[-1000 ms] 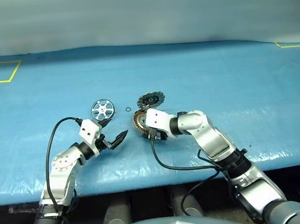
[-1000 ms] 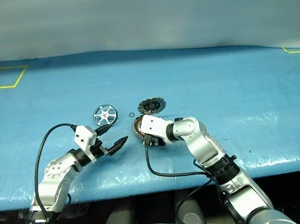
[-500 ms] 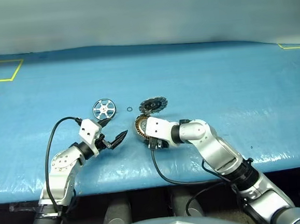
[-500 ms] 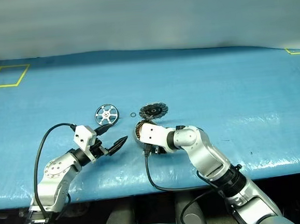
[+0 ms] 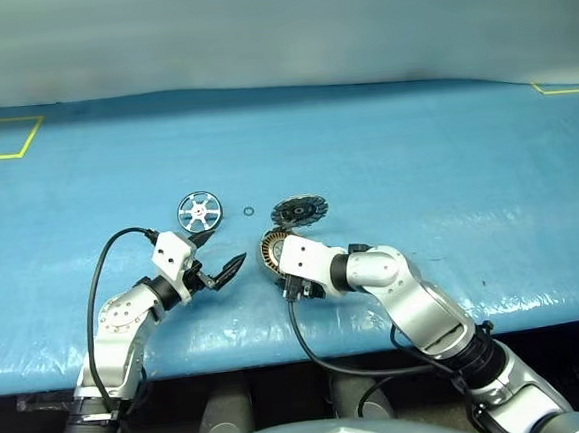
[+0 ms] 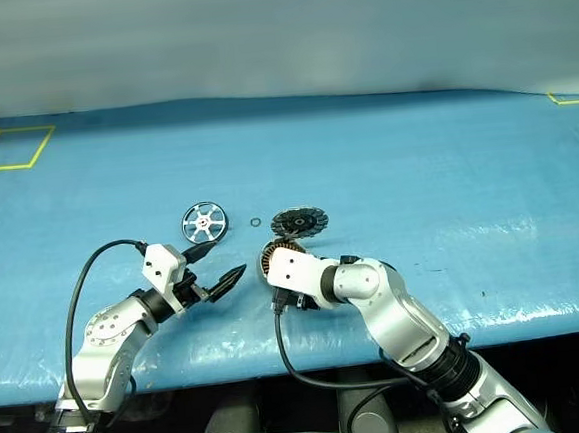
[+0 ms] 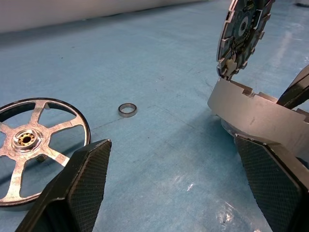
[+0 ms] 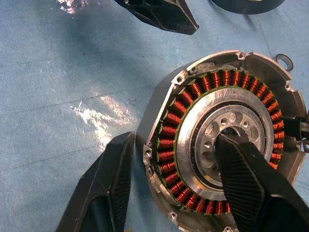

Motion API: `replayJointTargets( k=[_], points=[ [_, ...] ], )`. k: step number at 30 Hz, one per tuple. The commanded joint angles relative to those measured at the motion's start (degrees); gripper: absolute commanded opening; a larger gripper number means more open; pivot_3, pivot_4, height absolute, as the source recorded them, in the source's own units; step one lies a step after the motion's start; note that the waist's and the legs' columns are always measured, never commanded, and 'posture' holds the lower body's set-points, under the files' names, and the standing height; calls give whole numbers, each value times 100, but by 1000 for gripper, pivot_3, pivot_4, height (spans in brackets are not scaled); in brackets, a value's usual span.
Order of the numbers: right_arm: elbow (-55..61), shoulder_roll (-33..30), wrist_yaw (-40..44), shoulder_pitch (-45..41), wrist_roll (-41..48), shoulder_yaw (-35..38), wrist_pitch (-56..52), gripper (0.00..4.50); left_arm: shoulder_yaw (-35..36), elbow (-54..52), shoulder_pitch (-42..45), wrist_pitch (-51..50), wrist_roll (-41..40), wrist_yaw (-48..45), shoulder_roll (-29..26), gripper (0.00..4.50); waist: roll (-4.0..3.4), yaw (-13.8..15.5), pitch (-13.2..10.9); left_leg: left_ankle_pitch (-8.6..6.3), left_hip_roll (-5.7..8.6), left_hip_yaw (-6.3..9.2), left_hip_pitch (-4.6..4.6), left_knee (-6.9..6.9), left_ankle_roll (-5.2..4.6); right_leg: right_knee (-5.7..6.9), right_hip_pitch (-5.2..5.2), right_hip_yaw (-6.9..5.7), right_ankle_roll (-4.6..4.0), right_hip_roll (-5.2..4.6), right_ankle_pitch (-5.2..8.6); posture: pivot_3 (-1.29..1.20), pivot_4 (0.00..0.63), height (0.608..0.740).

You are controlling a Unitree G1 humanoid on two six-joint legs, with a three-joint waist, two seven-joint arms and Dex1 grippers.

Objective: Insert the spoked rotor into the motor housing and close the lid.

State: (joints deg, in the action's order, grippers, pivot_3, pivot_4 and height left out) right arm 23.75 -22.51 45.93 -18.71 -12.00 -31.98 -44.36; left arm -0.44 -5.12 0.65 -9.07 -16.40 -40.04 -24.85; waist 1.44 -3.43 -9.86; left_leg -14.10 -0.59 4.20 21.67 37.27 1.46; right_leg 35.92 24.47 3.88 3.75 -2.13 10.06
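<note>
Six spokes cross the shiny spoked rotor (image 7: 29,145), lying flat before the spread left gripper (image 7: 178,186).

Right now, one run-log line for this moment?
shiny spoked rotor: on mat, untouched | copper-wound motor housing: lid open | right gripper: straddling housing rim | left gripper: open

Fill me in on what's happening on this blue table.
The right gripper straddles the rim of the motor housing, one finger outside, one over the centre. The lid stands open behind it. The spoked rotor lies flat on the table, not yet inserted, with a small ring nearby. The left gripper hovers open, holding nothing.
</note>
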Motion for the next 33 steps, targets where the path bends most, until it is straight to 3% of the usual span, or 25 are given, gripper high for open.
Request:
replayJointTargets(
  k=[1,3,13,21,27,32,33],
  points=[
    [53,-21,-42,72,138,-11,-35,3817,79,-240,30,68,-28,4,-24,4500,0,1,0,0,0,0,0,0,0,0,0,0,0,0,0,0,150,740],
    [169,54,-109,86,276,117,-48,4471,84,-242,31,62,-31,7,-27,4500,0,16,0,0,1,1,2,0,0,-1,0,0,0,-1,0,0,150,740],
    [1408,290,-385,277,1207,1014,-461,4471,28,-161,108,66,-22,-79,-45,4500,0,4,-1,0,0,3,6,0,0,-1,5,-2,0,-1,0,0,150,740],
    [1339,-124,-640,875,1588,1779,-217,4471,-11,352,639,145,80,-50,84,4500,1,55,-1,0,2,1,9,0,0,-6,4,-3,1,-3,0,0,150,740],
    [1326,-214,-932,1072,1677,1873,-141,4471,-20,1231,1224,-19,256,44,69,4500,1,1,-1,0,1,1,9,0,0,-2,6,-3,1,0,0,0,150,740],
    [1294,-203,-1163,1106,1703,1821,-61,4500,-91,1970,1609,18,463,45,59,3225,3,7,-1,0,3,2,10,0,0,-5,3,-3,2,-1,-1,0,150,740],
    [1301,-210,-1192,1123,1715,1806,-50,4500,-105,2087,1682,31,454,-10,89,3225,3,11,-1,0,3,2,10,0,0,-6,3,-3,2,-1,-1,0,150,740]
  ],
)
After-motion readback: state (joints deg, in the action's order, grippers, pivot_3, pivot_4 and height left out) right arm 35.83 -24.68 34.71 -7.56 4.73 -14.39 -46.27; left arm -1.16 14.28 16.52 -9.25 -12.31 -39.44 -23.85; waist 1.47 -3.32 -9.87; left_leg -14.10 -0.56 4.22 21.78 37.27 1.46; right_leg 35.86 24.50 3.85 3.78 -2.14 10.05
